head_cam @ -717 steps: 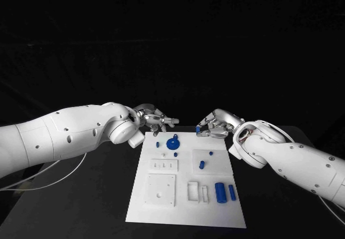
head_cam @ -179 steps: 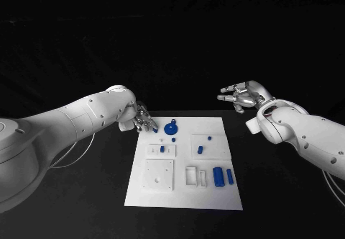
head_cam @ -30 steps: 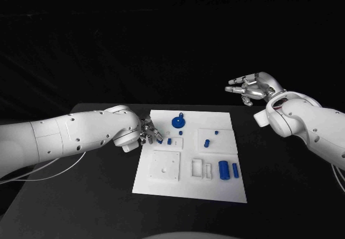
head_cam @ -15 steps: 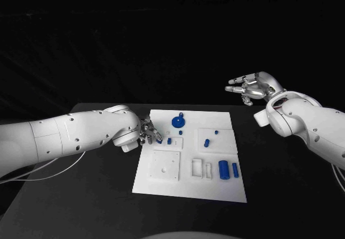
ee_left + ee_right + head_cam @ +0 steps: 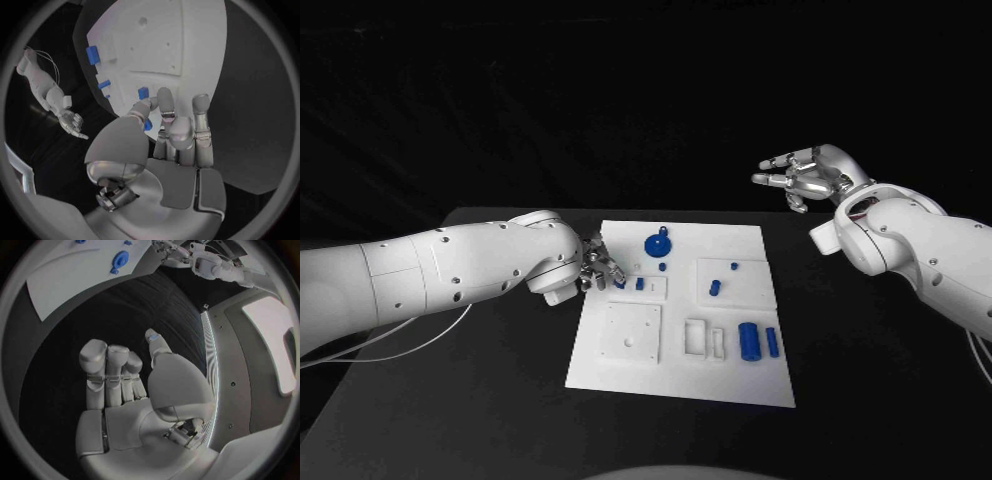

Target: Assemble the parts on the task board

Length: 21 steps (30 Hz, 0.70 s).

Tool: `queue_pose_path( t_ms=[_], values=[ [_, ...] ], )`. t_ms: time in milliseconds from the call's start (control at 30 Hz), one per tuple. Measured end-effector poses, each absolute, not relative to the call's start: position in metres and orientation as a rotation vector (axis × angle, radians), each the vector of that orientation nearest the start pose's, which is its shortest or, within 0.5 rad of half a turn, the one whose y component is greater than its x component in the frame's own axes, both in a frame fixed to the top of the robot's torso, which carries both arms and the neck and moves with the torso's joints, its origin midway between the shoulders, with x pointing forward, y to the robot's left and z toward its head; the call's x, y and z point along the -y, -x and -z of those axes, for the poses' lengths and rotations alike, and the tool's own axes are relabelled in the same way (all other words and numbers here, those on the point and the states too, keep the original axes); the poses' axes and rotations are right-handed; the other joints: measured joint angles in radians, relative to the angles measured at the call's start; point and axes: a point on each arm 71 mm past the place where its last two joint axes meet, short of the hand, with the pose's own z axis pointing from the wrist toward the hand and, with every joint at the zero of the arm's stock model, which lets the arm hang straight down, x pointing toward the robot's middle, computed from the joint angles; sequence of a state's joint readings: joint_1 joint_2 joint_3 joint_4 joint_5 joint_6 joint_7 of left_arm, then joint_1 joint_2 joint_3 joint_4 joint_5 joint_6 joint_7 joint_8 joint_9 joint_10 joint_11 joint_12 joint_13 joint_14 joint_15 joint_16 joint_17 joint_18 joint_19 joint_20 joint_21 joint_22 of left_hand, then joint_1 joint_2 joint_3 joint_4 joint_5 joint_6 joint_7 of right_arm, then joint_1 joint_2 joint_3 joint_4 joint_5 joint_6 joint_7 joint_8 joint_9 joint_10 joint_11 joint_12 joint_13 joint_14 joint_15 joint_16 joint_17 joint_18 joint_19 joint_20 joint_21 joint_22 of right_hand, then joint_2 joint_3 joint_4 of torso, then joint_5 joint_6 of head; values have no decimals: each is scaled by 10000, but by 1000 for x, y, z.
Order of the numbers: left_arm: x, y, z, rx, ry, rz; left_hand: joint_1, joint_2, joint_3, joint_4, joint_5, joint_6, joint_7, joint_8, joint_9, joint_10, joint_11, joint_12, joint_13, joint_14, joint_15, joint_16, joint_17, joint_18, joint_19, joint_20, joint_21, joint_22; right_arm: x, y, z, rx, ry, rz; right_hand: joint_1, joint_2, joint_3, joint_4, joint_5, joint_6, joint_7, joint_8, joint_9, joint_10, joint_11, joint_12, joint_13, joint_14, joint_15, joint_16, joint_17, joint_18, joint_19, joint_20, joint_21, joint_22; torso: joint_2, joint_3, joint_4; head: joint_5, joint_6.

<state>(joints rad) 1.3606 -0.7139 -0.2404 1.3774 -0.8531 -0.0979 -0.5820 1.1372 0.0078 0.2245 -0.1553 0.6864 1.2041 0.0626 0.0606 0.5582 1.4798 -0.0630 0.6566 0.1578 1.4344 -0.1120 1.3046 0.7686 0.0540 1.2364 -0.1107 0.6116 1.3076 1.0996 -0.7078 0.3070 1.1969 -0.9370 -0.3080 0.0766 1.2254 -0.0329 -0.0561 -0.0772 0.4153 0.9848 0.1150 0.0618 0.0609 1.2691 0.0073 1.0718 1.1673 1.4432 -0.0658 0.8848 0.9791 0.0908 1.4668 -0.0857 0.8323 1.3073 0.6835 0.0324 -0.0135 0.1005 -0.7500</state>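
Our left hand (image 5: 599, 268) sits low at the task board's (image 5: 678, 375) left edge, fingertips down on the board's upper-left area. In the left wrist view its fingers (image 5: 199, 107) reach onto the white plate, and a small blue part (image 5: 147, 125) shows between thumb and finger; we think it's pinched there, but the fingers hide most of it, so the grip isn't certain. Another small blue peg (image 5: 143, 93) stands just beyond the fingertips.

Our right hand (image 5: 805, 176) hangs raised, well apart from the board, off past its far right corner. Its fingers are spread and loosely curved w/ nothing in them; the right wrist view shows the bare palm (image 5: 134, 410) over the black table (image 5: 156, 305).

The task board lies in the middle of the table (image 5: 459, 400), long side running away from us. On it, head view:
- a round blue disc part (image 5: 656, 243) near the far edge, a small blue piece (image 5: 661, 266) just nearer
- a small blue peg (image 5: 639, 284) in a raised white block, just right of the left hand
- two small blue pieces (image 5: 731, 267) and (image 5: 714, 288) in the right-hand block
- a thick blue cylinder (image 5: 747, 340) and a thinner blue one (image 5: 772, 342) side by side, near the right edge
- a white square plate w/ a hole (image 5: 629, 333) on the left, white slotted holders (image 5: 702, 338) beside it.
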Motion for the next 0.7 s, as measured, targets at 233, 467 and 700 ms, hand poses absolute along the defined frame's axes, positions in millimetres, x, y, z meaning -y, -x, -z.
queue_pose_path(
  t_ms=[233, 467, 700],
  values=[
    [-212, -510, 221, -22408, 4684, 3183, -20, 16, 29, 28, -14, 0, 0, 34, 2, 0, 0, 34, 82, 0, 0, 49, 76, 1, 0, 0, 0, -1, 250, -561, 140, -14510, -5241, -9619, 0, 0, 0, 0, 0, 32, -32, 0, 0, 0, 0, 0, -19, 0, 0, 0, -12, 0, 0, 0, 0, 0, 0, 4, -1, -7, -13],
    [-211, -511, 220, -22467, 4624, 3155, -60, 53, 29, 28, -162, 0, 0, 37, 4, 0, 0, 144, 193, 0, 1, 113, 172, 0, 0, 0, 0, -1, 250, -561, 140, -14510, -5233, -9628, 0, 0, 0, 0, 0, 32, -32, 0, 0, 0, 0, 0, -18, 0, 0, 0, -12, 1, 0, 0, 0, 0, -1, 4, -1, -12, -36],
    [-211, -512, 220, -22512, 4574, 3133, -87, 25, 31, 27, -227, 0, 0, 34, 8, 0, 1, 150, 287, 0, 1, 153, 211, 0, -24, 25, 39, -2, 250, -561, 140, -14510, -5232, -9624, 0, 0, 0, 0, 0, 32, -32, 0, 0, 0, 0, 0, -18, 0, 0, 0, -11, 1, 0, 0, 0, 0, -2, 4, 3, 7, -12]
  ],
)
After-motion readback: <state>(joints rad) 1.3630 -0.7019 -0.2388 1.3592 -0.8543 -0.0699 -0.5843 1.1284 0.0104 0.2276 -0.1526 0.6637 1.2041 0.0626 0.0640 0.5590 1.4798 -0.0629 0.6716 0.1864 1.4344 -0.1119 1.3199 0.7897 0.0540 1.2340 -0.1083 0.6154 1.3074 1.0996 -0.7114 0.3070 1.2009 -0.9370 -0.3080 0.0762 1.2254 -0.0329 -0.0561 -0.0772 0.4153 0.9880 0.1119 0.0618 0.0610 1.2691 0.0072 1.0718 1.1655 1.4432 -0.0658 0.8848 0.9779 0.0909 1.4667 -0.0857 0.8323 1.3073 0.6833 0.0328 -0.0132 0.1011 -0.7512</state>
